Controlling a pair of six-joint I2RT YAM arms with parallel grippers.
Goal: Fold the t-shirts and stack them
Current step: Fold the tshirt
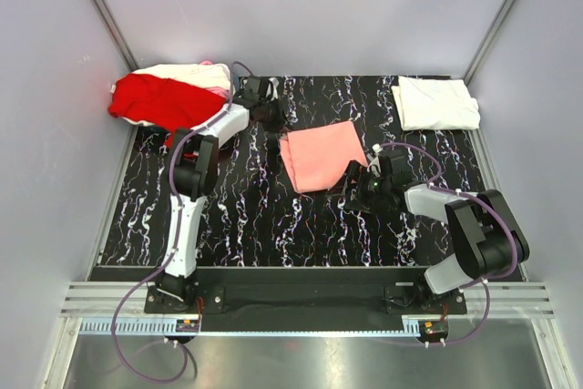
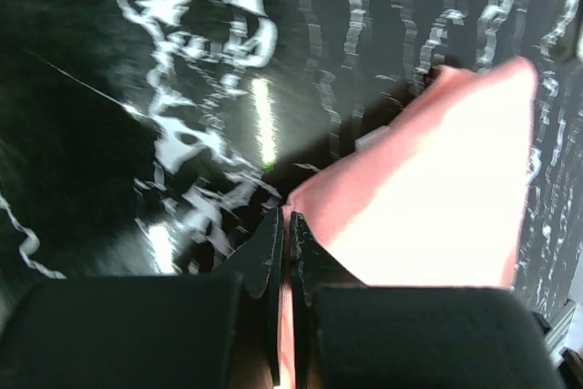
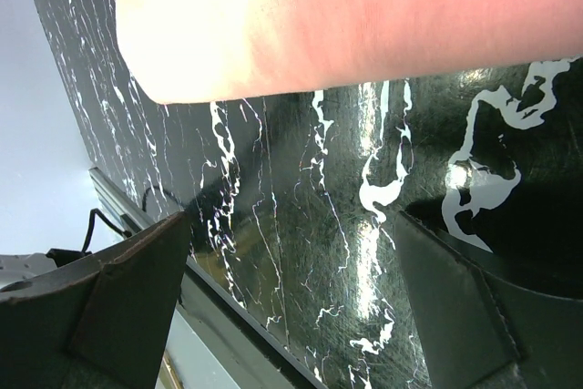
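While left gripper (image 2: 287, 228) pinches salmon-pink tee (image 2: 428, 198); right gripper (image 3: 290, 243) gapes wide, empty.

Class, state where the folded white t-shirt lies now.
In the top view, the white t-shirt lies at the far right corner of the table, apart from the salmon-pink t-shirt.

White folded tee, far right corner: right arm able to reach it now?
Probably yes: right gripper is open and empty, and only bare tabletop lies between it and the white tee.

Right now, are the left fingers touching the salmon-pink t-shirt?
Touching. Left wrist view: left fingers pinch a corner of the salmon-pink t-shirt, fabric between them.
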